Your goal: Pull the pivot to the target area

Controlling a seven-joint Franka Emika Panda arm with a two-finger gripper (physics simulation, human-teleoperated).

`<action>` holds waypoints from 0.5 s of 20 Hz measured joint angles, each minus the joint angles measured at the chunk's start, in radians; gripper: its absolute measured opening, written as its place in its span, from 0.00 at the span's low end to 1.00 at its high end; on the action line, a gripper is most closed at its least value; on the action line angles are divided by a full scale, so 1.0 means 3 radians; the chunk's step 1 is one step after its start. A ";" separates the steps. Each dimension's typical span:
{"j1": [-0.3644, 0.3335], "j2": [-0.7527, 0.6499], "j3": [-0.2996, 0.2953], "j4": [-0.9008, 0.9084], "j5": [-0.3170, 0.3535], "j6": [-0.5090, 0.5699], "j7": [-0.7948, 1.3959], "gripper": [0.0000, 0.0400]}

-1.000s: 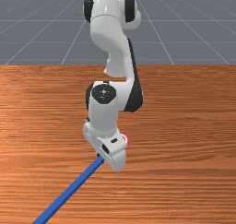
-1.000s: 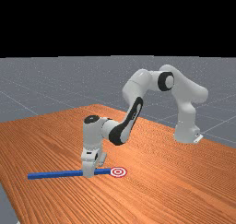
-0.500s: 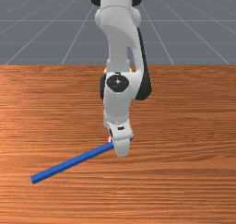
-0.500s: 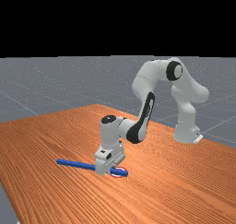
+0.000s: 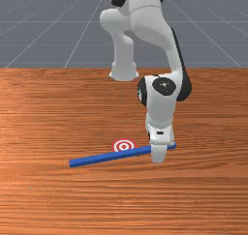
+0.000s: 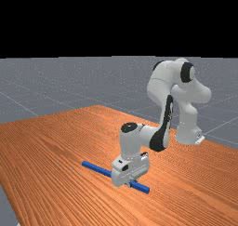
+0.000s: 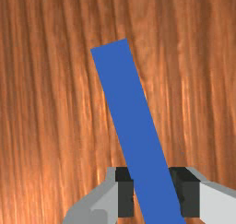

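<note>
Well, the bar (image 5: 97, 158) is slim, straight, blue.

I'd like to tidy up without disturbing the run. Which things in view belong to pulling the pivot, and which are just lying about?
For the job:
blue bar
jaws, closed on the bar
red-and-white target, partly hidden by the bar

Just there:
wooden table
grey floor

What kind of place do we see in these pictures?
Probably a simulated robot workspace: a robot arm over a wood table, a plain grid floor behind, and a printed-looking red-and-white target.
</note>
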 joint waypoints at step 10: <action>-0.0657 -0.0634 0.0342 -0.1305 -0.1025 0.0724 -0.2798 0.28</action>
